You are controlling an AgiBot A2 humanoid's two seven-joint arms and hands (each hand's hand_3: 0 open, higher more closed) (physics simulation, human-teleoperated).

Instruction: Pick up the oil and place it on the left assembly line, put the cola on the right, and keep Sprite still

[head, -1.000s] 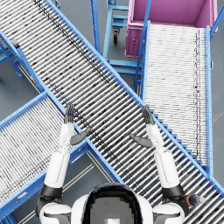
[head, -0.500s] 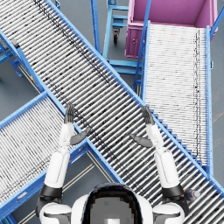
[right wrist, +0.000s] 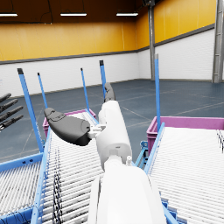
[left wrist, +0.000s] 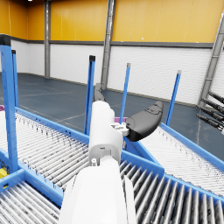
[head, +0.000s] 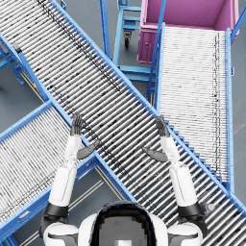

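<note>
While raised over central conveyor (head: 120,110) — left hand (head: 78,139), right hand (head: 163,141) — fingers (head: 76,126) apart, empty.

The left hand (head: 78,139) and right hand (head: 162,142) hold nothing, fingers apart, over the long roller belt (head: 110,101); they seem not to touch it. A pink box (head: 192,12) sits far past the right hand.
</note>
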